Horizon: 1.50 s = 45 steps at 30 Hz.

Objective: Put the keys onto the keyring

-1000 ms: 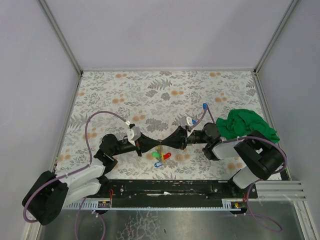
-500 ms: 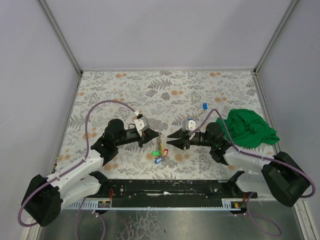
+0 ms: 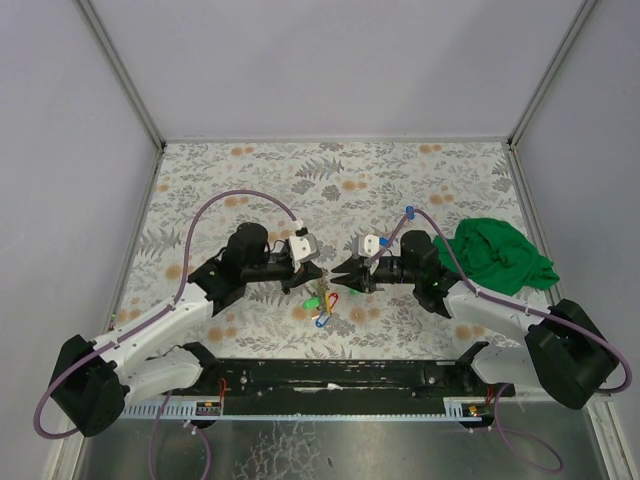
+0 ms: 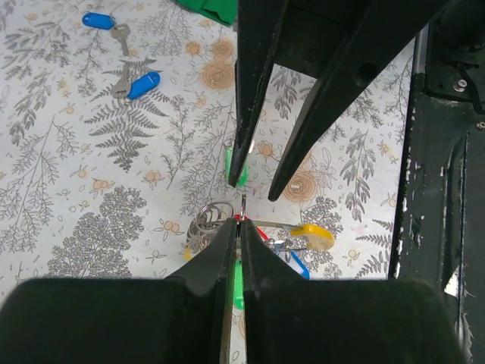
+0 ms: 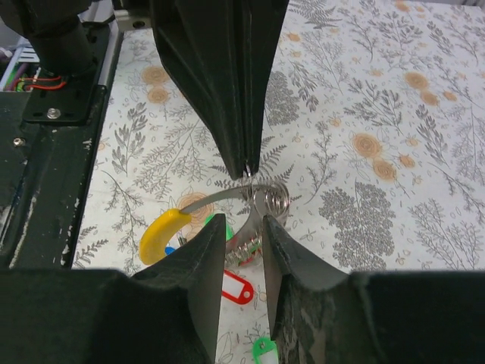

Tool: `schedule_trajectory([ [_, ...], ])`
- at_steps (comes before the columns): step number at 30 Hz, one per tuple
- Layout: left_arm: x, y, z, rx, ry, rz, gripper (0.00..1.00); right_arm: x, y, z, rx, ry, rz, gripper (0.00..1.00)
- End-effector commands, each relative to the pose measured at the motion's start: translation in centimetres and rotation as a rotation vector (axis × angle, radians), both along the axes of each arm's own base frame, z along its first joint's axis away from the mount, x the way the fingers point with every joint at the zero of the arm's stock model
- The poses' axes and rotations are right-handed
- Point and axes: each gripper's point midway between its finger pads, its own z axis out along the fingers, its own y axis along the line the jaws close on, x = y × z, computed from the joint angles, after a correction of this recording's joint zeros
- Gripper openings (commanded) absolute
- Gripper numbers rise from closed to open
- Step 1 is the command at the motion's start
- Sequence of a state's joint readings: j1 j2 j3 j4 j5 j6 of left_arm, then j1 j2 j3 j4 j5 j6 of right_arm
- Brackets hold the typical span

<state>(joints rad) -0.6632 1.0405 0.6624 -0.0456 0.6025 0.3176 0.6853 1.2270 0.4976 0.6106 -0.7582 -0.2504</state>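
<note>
A bunch of keys [image 3: 322, 300] with yellow [image 4: 312, 236], red [image 5: 236, 292], green [image 5: 263, 350] and blue tags hangs just above the table's near middle. My left gripper [image 3: 320, 275] is shut on the thin metal keyring [image 4: 243, 205] at the top of the bunch, which also shows in the right wrist view [image 5: 248, 178]. My right gripper [image 3: 338, 277] faces it, open, with its fingers close to a metal part of the bunch [image 5: 254, 227]. Two loose blue-tagged keys [image 4: 142, 85] [image 4: 98, 20] lie on the table further back.
A green cloth [image 3: 495, 255] lies bunched at the right edge of the flowered table cover [image 3: 250, 190]. One loose blue key [image 3: 409, 212] lies just behind the right arm. The black base rail [image 3: 330, 375] runs along the near edge. Grey walls close in three sides.
The grippers were together a second ago, drew apart, and have now come close again over the bunch. Both arms have turned their grippers.
</note>
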Motion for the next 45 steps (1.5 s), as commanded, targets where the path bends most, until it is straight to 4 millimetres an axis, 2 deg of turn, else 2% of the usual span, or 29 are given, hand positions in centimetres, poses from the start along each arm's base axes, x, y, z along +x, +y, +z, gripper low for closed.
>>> schedule_trajectory([
  [1,-0.2,-0.3,0.7,0.028,-0.024,-0.029,0.0,-0.3,1.3,2.8,0.063,-0.029,0.081,0.32],
  [7,-0.4,-0.6,0.8,0.038,-0.023,-0.041,0.0,-0.2,1.8,3.2,0.087,-0.019,0.095,0.3],
  [13,-0.6,-0.9,1.3,0.031,-0.026,-0.052,0.0,-0.3,2.1,2.7,0.08,0.012,0.108,0.27],
  [28,-0.3,-1.2,0.4,0.102,0.018,-0.026,0.0,-0.4,1.7,2.2,0.07,0.025,0.086,0.17],
  [31,-0.4,-1.3,0.4,0.104,0.018,-0.03,0.0,-0.4,1.6,1.8,0.061,0.033,0.082,0.13],
  [36,-0.2,-1.2,0.2,0.116,0.021,-0.021,0.0,-0.3,1.5,1.2,0.045,0.045,0.072,0.0],
  [38,-0.4,-1.2,0.2,0.113,0.023,-0.027,0.0,-0.2,1.5,1.2,0.045,0.048,0.069,0.0],
  [45,-0.8,-1.0,-0.6,0.063,-0.017,-0.048,0.14,-0.5,1.8,1.9,0.094,0.051,0.079,0.0],
])
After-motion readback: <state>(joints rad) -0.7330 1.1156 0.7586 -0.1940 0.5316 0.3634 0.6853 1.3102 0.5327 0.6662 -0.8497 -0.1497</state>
